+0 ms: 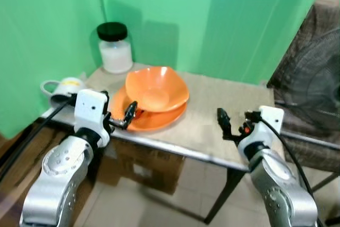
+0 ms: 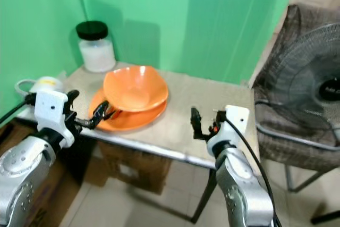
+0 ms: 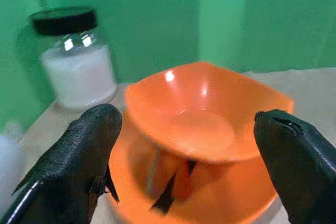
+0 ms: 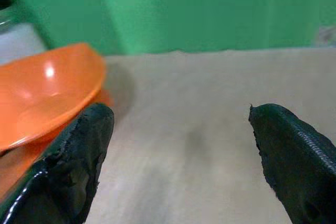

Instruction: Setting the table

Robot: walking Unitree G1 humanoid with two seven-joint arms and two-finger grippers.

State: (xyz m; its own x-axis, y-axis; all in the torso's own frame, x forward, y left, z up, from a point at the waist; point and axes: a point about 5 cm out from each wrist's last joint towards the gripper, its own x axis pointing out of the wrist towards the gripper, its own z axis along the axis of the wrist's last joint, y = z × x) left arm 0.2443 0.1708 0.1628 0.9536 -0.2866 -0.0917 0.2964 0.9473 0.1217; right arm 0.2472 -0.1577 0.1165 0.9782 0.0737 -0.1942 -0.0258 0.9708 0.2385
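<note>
I see an orange bowl (image 1: 156,89) sitting tilted in an orange plate (image 1: 154,116) at the left of the desk (image 1: 212,126), with dark utensils I can't make out lying under the bowl in the plate; behind them stands a black-lidded jar (image 1: 115,48) of white powder, and a white cup (image 1: 66,87) sits at the desk's left end. My left hand (image 1: 127,114) is open, fingers spread just at the plate's near rim. My right hand (image 1: 228,123) is open too, over bare desk well to the right of the bowl.
</note>
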